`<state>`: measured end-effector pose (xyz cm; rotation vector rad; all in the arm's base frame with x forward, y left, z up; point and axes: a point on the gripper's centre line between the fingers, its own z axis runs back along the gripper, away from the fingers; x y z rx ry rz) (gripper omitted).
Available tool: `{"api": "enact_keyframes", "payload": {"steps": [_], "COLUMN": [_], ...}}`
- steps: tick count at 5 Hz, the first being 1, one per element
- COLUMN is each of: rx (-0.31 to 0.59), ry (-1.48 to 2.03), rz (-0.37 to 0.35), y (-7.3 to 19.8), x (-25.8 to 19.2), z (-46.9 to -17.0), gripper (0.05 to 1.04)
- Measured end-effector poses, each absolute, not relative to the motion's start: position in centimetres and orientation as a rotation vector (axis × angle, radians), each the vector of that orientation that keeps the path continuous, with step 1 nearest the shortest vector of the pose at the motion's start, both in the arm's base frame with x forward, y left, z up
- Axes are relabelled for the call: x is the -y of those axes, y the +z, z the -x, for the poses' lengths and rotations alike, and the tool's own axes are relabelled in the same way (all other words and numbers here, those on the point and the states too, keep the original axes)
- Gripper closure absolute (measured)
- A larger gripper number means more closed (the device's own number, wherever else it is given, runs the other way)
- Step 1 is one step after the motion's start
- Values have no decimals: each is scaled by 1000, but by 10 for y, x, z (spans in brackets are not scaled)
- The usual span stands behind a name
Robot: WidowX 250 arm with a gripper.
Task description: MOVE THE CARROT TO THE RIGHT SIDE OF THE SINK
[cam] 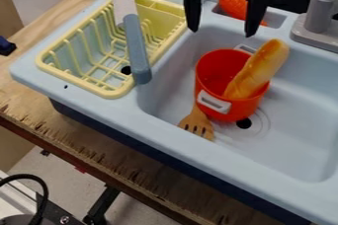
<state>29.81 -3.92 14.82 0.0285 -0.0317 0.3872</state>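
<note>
The black gripper (222, 30) hangs at the top, over the back rim of the sink (300, 132), its two fingers wide apart with nothing held between them. Behind it, an orange object (233, 7) lies in a small recess of the back ledge. It could be the carrot, but the gripper covers part of it and I cannot tell for certain.
In the basin stands a red pot (221, 103) holding a bread loaf (259, 68), with a wooden fork (197, 124) beside it. A yellow rack (86, 87) and a knife (137, 49) are left; a grey faucet (320, 7) rises at top right.
</note>
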Motion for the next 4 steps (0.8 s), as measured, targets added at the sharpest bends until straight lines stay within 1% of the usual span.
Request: {"api": "enact_keyframes", "payload": {"steps": [1,2,3,4], "rx": [3,52,75,103], "ry": [400,557,702,914], "rz": [-39,-38,-54,-40], "y": [139,143,147,156], "x": [39,37,34,28], "z": [-297,-309,-319,-341], "gripper": [85,85,85,85]}}
